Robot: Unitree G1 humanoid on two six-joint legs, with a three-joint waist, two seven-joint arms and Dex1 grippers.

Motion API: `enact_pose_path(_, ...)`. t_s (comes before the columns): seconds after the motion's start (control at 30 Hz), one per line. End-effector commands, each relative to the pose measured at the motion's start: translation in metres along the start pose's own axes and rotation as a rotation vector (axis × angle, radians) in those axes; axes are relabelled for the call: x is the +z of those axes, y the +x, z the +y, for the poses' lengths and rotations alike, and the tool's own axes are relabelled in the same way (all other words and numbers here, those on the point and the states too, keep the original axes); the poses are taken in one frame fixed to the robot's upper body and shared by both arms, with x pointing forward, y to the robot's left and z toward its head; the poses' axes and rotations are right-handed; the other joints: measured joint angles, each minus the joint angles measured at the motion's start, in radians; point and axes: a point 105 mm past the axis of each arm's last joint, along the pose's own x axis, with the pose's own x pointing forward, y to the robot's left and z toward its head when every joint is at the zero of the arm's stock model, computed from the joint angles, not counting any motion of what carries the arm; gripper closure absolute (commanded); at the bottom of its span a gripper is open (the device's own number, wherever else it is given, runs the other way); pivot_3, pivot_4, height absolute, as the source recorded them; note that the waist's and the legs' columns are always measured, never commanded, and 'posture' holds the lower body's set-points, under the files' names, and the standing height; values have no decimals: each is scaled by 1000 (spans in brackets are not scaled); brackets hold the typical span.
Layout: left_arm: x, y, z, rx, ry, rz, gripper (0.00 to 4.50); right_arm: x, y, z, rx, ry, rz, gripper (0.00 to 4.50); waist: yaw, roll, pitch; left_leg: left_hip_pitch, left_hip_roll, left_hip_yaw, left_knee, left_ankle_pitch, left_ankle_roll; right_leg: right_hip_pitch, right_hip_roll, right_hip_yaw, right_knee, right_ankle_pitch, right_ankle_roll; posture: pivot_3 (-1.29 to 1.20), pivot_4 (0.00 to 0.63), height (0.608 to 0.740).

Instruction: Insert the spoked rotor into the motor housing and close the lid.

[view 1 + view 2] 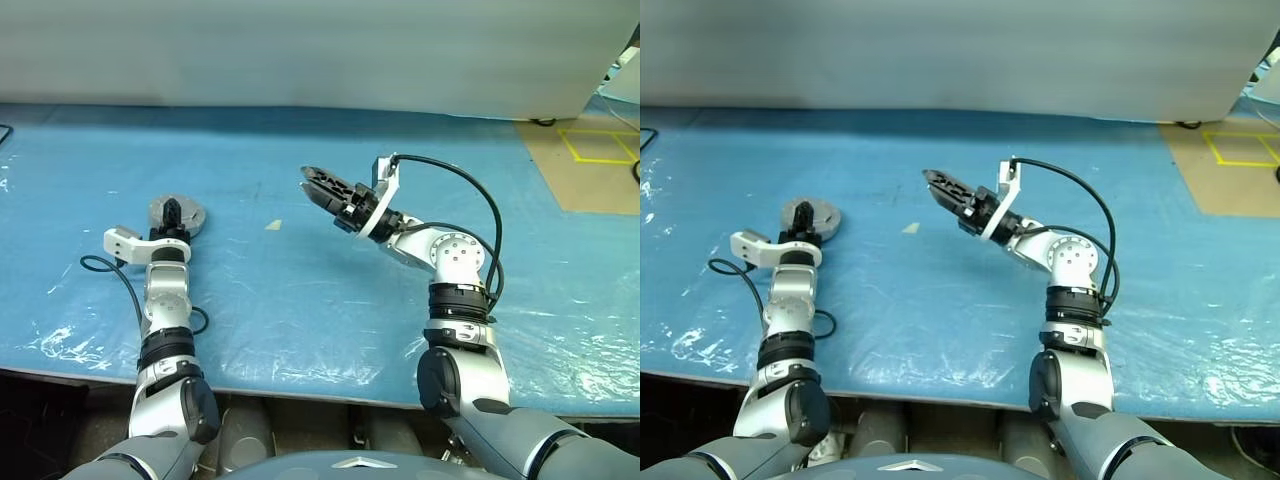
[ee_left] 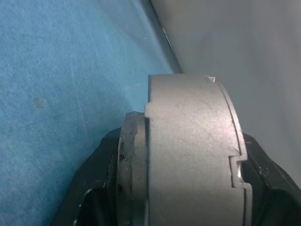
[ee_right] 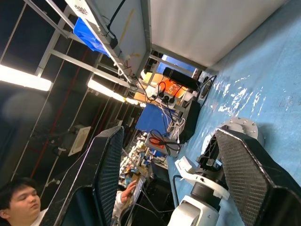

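While left gripper (image 1: 172, 212) clamped the short silver metal motor housing (image 2: 193, 155) above the blue table (image 1: 300, 290), right gripper (image 1: 322, 187) hovered open, empty, likely awaiting the next part.

Left arm: stretched forward and low, wrist level.
Left gripper (image 1: 172, 212): fingers closed on the sides of the motor housing (image 2: 188, 155).
Right arm: elbow bent, forearm raised, wrist angled toward the left.
Right gripper (image 1: 318, 185): held aloft, fingers apart, empty.

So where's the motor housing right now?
The motor housing is held above the blue table cover at the robot's left, between the left gripper's fingers; the right gripper hangs open above mid-table.
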Motion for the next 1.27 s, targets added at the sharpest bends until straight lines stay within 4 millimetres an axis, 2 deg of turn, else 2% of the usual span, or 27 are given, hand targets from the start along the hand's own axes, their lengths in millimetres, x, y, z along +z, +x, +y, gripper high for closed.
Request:
enact_pose_path(0.03, 20, 2, 1, 12, 72, -74, 1661, 4, 5, 14, 57, -38, -5, 1209, -3, 0, 0, 0, 0, 0, 0, 0, 0, 0, 0, 0, 0, 0, 0, 0, 150, 740)
enact_pose_path(0.1, 26, 0, 6, 35, 80, -105, 1661, 4, 6, 14, 57, -40, -4, 1209, -7, 0, 0, 1, 0, 0, 1, 0, 0, 0, 0, 0, 1, 0, 0, 0, 150, 740)
enact_pose_path(0.2, 40, -3, 9, 56, 106, -164, 1046, 4, 6, 12, 48, -55, 3, 1168, -10, 0, 0, 1, 0, 0, 1, 0, 0, 0, 0, 0, 1, 0, 0, 0, 150, 740)
enact_pose_path(0.3, 55, -6, 11, 72, 138, -232, 66, 2, 6, 8, 23, -96, 21, 1168, -11, 0, 0, 1, 0, 0, 2, 0, 0, 0, 0, 0, 1, 0, 0, 0, 150, 740)
enact_pose_path(0.5, 77, -15, 6, 68, 351, -299, 29, -4, 11, -4, -64, -326, 56, 1168, -10, 0, 0, 1, 1, 0, 2, 0, 0, 0, 0, 0, 1, 0, 0, 0, 150, 740)
enact_pose_path(0.57, 88, -20, -3, 18, 410, -333, 29, -2, 13, -6, -86, -432, 56, 1168, -9, 0, 0, 0, 1, 0, 2, 0, 0, 0, 0, 0, 1, 0, 0, 0, 150, 740)
enact_pose_path(0.63, 88, -23, -20, -97, 467, -298, 29, 0, 14, -7, -108, -605, 52, 1168, -9, -1, 0, -1, 1, -1, 2, 0, 0, 0, 0, 0, 1, 0, 0, 0, 150, 740)
enact_pose_path(0.73, 66, -33, -52, -345, 631, -142, 29, -4, 14, -2, -78, -852, 59, 1168, -7, -1, 0, -1, 1, -1, 2, 0, 0, 0, -1, -2, 1, 0, 0, 0, 150, 740)
enact_pose_path(0.87, 34, -52, -90, -647, 809, 26, 29, -10, 6, -8, -89, -990, 100, 1168, -8, -1, 0, -1, 1, 0, 2, 0, 0, 0, -1, -3, 1, -2, -4, 0, 150, 740)
enact_pose_path(1.03, -25, -77, -109, -965, 984, 286, 29, -12, -18, -23, -146, -1096, 157, 1168, -11, -1, 0, 1, 1, 1, 2, 0, 0, 0, -1, -2, 1, -3, -4, 0, 150, 740)
enact_pose_path(1.2, -51, -96, -115, -1121, 955, 406, 29, -14, -46, -30, -176, -1131, 226, 1168, -16, -1, 0, 1, 1, 1, 2, 0, 0, -1, 0, 0, 1, -3, -4, 0, 150, 740)
enact_pose_path(1.27, -55, -102, -113, -1141, 940, 433, 0, -12, -55, -30, -194, -1127, 223, 859, -16, -1, 0, 1, 1, 1, 2, 0, 0, -1, 0, 1, 2, -3, -4, 0, 150, 740)
